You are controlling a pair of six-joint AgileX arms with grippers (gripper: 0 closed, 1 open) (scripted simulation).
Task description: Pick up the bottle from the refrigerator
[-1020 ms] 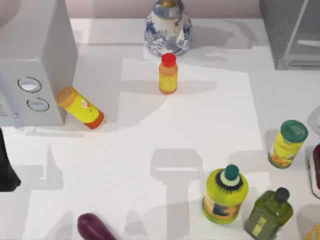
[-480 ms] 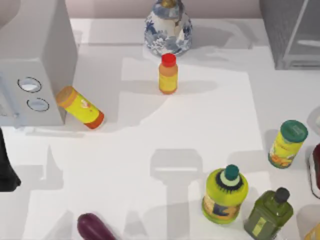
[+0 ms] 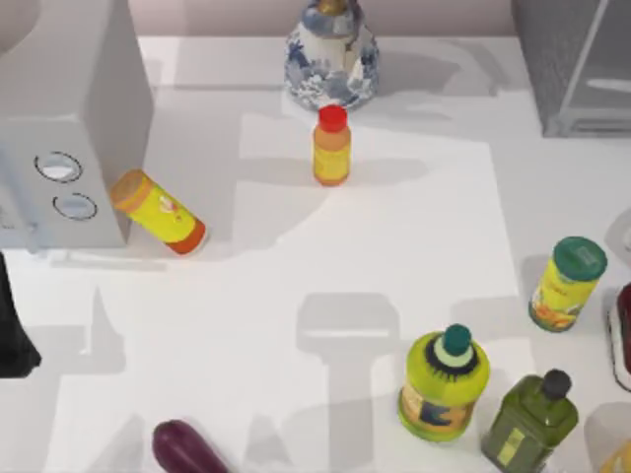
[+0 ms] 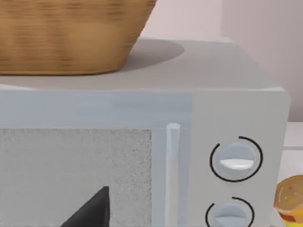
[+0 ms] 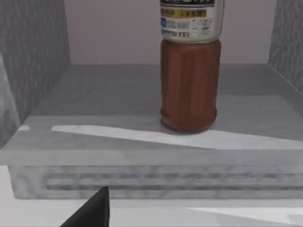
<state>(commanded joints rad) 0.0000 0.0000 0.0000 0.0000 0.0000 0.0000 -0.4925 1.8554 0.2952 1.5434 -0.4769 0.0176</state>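
Note:
The bottle [image 5: 190,80] stands upright on the floor of the refrigerator [image 5: 94,94]. It has a reddish-brown body and a pale printed label; its cap is out of view. My right gripper [image 5: 94,210] shows as a dark wedge just outside the refrigerator's front sill, short of the bottle and apart from it. From above, the refrigerator [image 3: 582,69] is the grey box at the table's back right. My left arm [image 3: 12,330] is parked at the table's left edge, and the left gripper [image 4: 92,210] faces the microwave door.
A microwave [image 3: 69,128] with a basket [image 4: 71,33] on top stands back left. On the table are a vase [image 3: 332,54], an orange bottle [image 3: 331,146], a fallen yellow can [image 3: 158,212], a green-lidded can [image 3: 567,284], a yellow-green bottle [image 3: 444,384], an olive bottle [image 3: 529,422] and an eggplant [image 3: 187,448].
A shadow at the table's lower right has shifted slightly. The objects on the table have stayed in place.

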